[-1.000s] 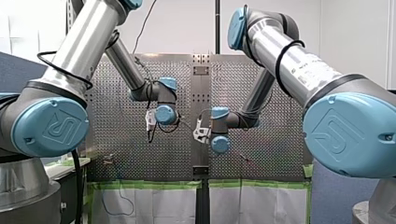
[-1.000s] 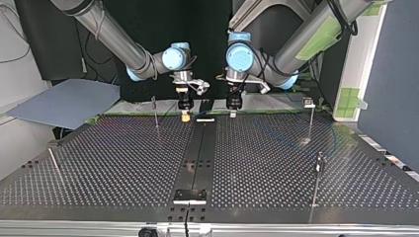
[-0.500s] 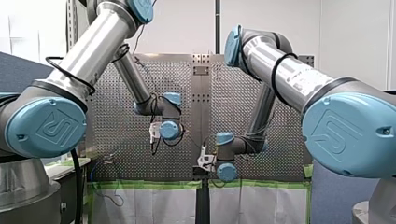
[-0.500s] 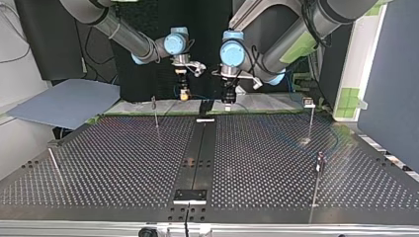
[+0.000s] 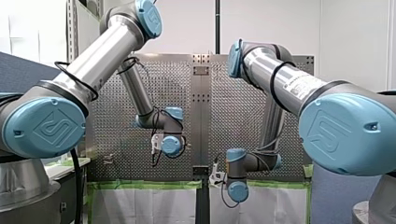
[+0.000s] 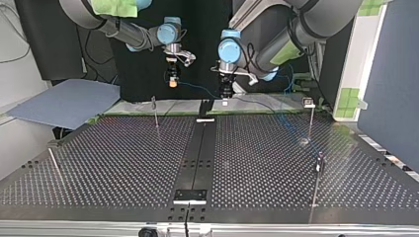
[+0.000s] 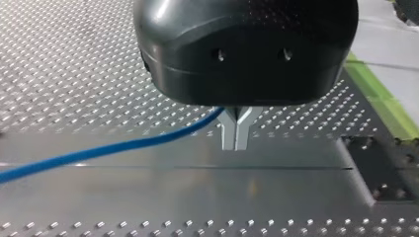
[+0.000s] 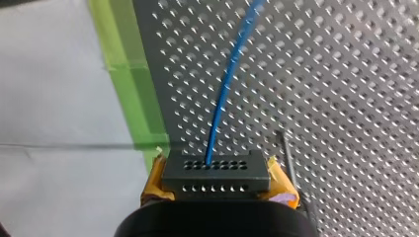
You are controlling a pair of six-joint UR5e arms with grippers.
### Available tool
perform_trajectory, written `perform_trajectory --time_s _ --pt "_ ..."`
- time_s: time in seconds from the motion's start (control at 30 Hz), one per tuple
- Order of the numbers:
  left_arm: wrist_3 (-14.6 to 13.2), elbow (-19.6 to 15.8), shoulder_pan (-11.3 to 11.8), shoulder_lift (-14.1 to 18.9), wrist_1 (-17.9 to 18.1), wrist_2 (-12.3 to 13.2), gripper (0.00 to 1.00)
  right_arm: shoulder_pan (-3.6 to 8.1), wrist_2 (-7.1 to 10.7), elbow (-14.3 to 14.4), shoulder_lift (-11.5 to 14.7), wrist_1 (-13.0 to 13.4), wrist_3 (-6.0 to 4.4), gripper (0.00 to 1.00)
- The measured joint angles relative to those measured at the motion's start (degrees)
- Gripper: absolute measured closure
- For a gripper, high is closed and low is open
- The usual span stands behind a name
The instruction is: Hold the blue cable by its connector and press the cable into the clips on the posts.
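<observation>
Lowered since a second ago, the yellow pads (image 8: 280, 183) of your right gripper (image 8: 216, 178) clamp the connector (image 8: 216, 168), the metal fingers (image 7: 228, 132) of your left gripper (image 7: 236, 132) seem pinched on the blue cable (image 7: 123, 147), which trails near the post (image 6: 311, 118) at the top view's right.

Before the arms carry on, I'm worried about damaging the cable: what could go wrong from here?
My left gripper grips the thin blue cable between narrow metal fingers; it may slide through when pulled.
My right gripper holds the connector, and the cable leaves it in a curve; tightening could strain that joint.
In the top view the cable trails over the table past a post and could snag there.
</observation>
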State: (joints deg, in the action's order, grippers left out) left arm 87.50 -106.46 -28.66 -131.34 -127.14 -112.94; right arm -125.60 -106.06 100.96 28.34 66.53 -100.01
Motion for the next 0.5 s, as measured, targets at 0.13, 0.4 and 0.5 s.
perform_trajectory --time_s 0.13,0.4,0.5 --pt "-0.9 0.7 -1.0 -2.1 0.6 -0.3 1.0 1.99 1.82 2.0 1.9 2.0 0.17 1.0" --pt "-0.5 3.8 -4.0 -5.8 -1.8 -2.3 1.0 5.67 5.46 5.7 5.5 5.7 0.77 1.0" --pt "0.7 5.2 -5.5 -7.2 -2.6 -3.4 1.0 7.15 6.94 7.2 7.0 7.2 1.0 1.0"
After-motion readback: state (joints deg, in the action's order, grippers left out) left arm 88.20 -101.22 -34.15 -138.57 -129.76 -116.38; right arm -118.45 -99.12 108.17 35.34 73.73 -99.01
